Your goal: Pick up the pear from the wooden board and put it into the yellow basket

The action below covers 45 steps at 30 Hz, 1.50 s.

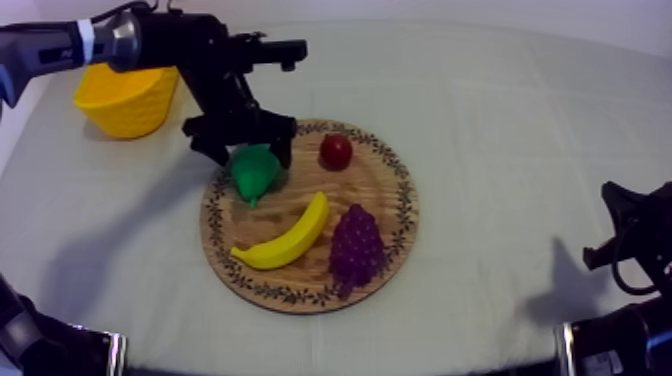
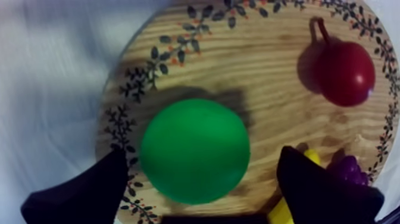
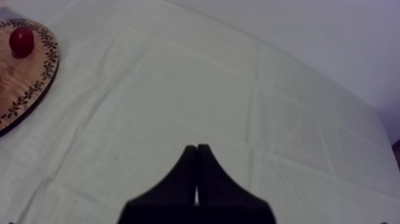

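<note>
Top view, reading from the left: the yellow basket (image 1: 128,98) stands well off the wooden board's (image 1: 375,190) far-left rim. Your left end effector (image 1: 245,145) hangs over the board's left part. In the left wrist view its fingers (image 2: 83,190) are spread either side of the pear (image 1: 255,170), not yet touching it. Treat the pear as a light, hard, smooth toy. Its round belly may slip, so close across the widest part. The small red fruit (image 1: 335,151), banana (image 1: 285,238) and grapes (image 1: 356,245) lie farther right on the board. Beyond the board's right side, your right end effector (image 1: 625,240) rests clenched on nothing.
</note>
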Each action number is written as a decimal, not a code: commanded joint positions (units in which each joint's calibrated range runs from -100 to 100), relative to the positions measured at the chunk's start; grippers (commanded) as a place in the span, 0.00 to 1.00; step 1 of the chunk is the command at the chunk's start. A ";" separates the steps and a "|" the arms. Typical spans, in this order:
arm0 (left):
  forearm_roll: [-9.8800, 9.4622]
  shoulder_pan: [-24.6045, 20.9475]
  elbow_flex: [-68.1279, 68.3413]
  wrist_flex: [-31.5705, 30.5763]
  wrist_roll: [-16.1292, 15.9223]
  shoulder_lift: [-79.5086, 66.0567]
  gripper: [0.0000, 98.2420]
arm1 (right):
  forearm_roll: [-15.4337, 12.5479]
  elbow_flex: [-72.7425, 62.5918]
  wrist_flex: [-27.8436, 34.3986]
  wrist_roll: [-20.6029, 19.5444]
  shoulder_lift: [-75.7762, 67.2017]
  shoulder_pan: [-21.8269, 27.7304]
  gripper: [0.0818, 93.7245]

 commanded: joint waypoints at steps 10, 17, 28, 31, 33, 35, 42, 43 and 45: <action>-0.15 -0.30 -2.11 0.04 -0.59 3.50 0.83 | -0.01 -0.02 0.02 0.02 -0.03 -0.02 0.00; -0.25 -0.21 -2.50 0.27 -0.80 4.48 0.74 | -0.01 -0.02 0.02 0.01 -0.03 -0.02 0.00; -0.37 0.09 -1.97 0.32 -1.22 3.58 0.60 | -0.01 -0.02 0.02 0.02 -0.03 -0.02 0.00; -0.40 0.01 -1.47 0.26 -1.30 2.75 0.56 | -0.01 -0.02 0.02 0.01 -0.03 -0.02 0.00; -0.41 -0.03 -1.17 0.33 -1.31 2.02 0.55 | -0.01 -0.02 0.02 0.00 -0.03 -0.02 0.00; -0.41 -0.08 -0.94 0.62 -1.28 1.11 0.55 | -0.01 -0.02 0.02 0.01 -0.03 -0.02 0.00; -0.57 -0.21 -1.88 3.17 -1.05 -3.45 0.54 | -0.01 -0.02 0.02 0.01 -0.03 -0.02 0.00; -0.68 -0.21 -2.34 3.81 -1.01 -4.10 0.53 | -0.01 -0.02 0.02 0.02 -0.03 -0.02 0.00; -0.94 -0.22 -3.53 5.21 -0.96 -5.29 0.53 | -0.01 -0.02 0.02 0.02 -0.03 -0.02 0.00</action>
